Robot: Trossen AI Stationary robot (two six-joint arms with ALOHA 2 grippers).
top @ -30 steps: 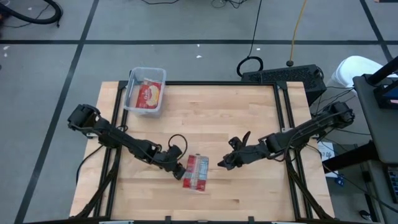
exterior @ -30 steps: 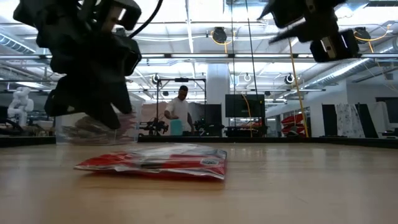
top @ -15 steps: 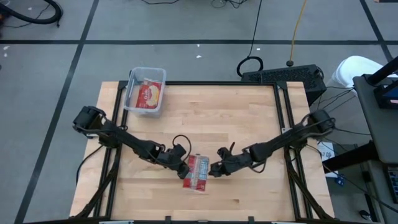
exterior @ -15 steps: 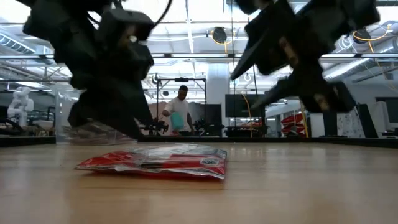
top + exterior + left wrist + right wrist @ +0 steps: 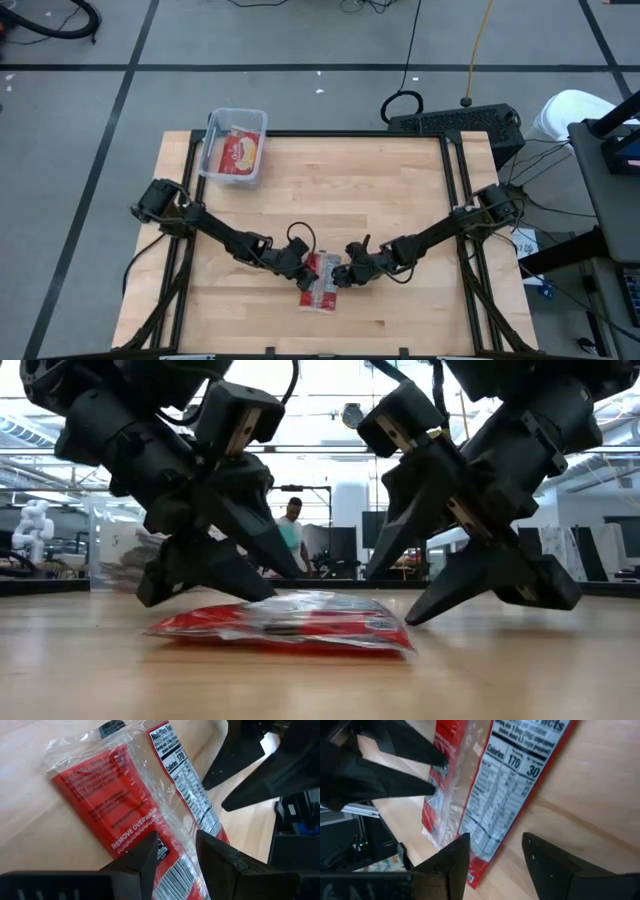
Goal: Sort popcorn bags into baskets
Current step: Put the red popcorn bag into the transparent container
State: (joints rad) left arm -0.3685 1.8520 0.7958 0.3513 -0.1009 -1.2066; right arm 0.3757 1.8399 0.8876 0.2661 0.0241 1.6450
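One red popcorn bag lies flat on the wooden table near its near edge, with the pale nutrition panel facing up under clear wrap. It also shows in the low view and the left wrist view. My left gripper is open and comes in low from the left over the bag's left side. My right gripper is open and stands at the bag's right side. The clear basket sits at the far left corner with a red bag inside it. My left gripper is open, and its fingertips come down on the bag's top face near the left long edge, slanting in from the table's left. The bag lies flat on the table. My right gripper has one fingertip right at the bag's right edge. I cannot tell whether it touches.
Bare wood stretches across the middle and far side of the table. A keyboard and cables lie beyond the far right corner. In the low view a person stands far off in the room behind.
Both grippers have closed in on the bag and dropped low. The left moved slightly toward the table's right and the right toward its left, from close to the bag to either side of it. The bag has slid slightly toward the right and the near edge.
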